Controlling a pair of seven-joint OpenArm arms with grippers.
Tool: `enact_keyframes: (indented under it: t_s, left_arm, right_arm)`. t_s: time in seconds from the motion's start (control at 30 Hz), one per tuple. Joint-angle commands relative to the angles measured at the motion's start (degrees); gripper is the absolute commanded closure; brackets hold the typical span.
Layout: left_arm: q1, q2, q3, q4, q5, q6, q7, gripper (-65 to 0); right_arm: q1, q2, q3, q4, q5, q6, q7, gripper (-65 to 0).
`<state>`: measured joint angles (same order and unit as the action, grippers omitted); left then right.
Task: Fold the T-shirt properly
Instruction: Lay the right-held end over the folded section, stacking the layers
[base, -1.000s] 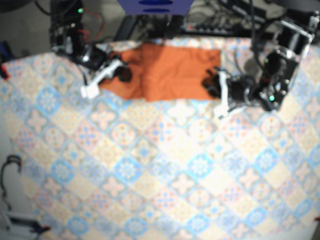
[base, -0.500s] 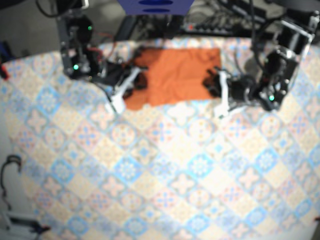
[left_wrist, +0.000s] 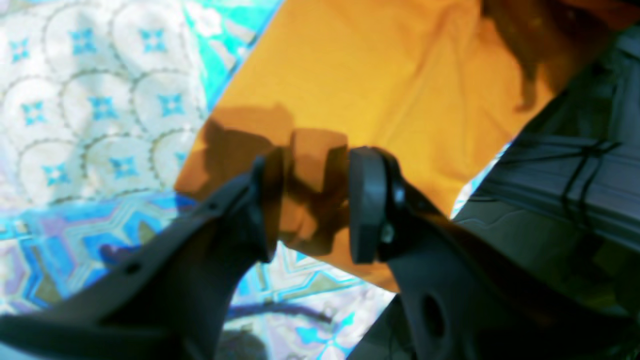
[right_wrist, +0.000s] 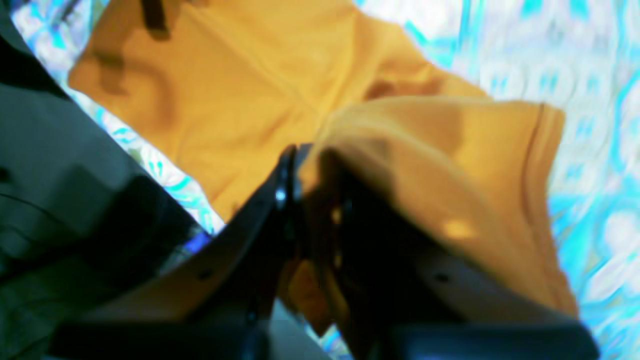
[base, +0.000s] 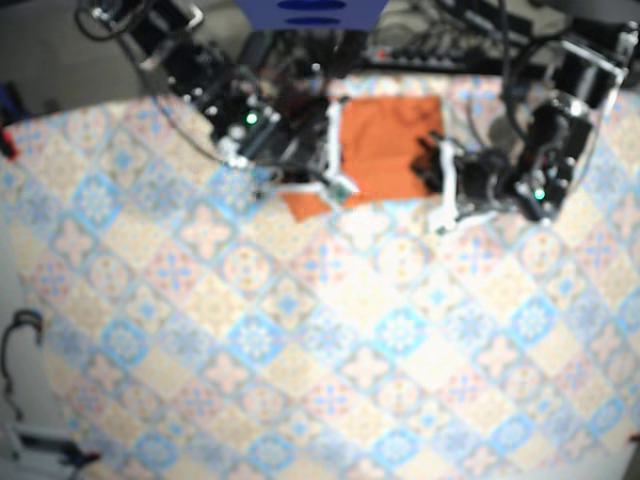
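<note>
T-shirt (base: 388, 140): orange, creased, at far centre of the worktop (base: 300, 350). Its left part is lifted and doubled over toward the right. Right tool (right_wrist: 312, 200) clamped on a fold of the cloth. Left tool (left_wrist: 314, 205) moderately wide, jaws over the shirt's right edge, cloth visible through the gap. Versus 0.5 s ago: right tool has travelled toward the left tool and the visible cloth span is shorter; left tool unmoved.
</note>
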<state>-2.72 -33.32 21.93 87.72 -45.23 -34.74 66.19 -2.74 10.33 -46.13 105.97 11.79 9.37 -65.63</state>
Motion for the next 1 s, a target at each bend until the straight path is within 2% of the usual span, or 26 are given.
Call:
enact_keyframes:
  t_s: [0.0, 0.2, 0.47, 0.63, 0.97]
  left_arm:
    - [-0.8, -0.7, -0.4, -0.1, -0.6, -0.1, -0.6, -21.0]
    - [-1.6, 1.0, -0.4, -4.5, -0.5, -0.1, -0.6, -21.0]
    - [-1.7, 4.1, -0.3, -4.7, 5.2, -0.2, -0.6, -21.0]
    - [-1.8, 4.2, -0.3, -4.7, 6.7, -0.3, -0.6, -21.1]
    - [-2.0, 4.2, -0.4, -4.8, 6.7, -0.3, -0.6, -21.1]
  right_arm:
    - [1.1, -0.3, -1.6, 1.4, -0.8, 0.3, 1.1, 0.0]
    - [4.9, -0.2, -8.0, 1.6, -2.3, 0.3, 1.1, 0.0]
    - [9.6, -0.2, -14.5, 1.6, -2.3, 0.3, 1.1, 0.0]
    - [12.5, -0.5, -19.0, 1.6, -2.3, 0.3, 1.1, 0.0]
    - [13.1, -3.4, -20.3, 1.4, -2.3, 0.3, 1.3, 0.0]
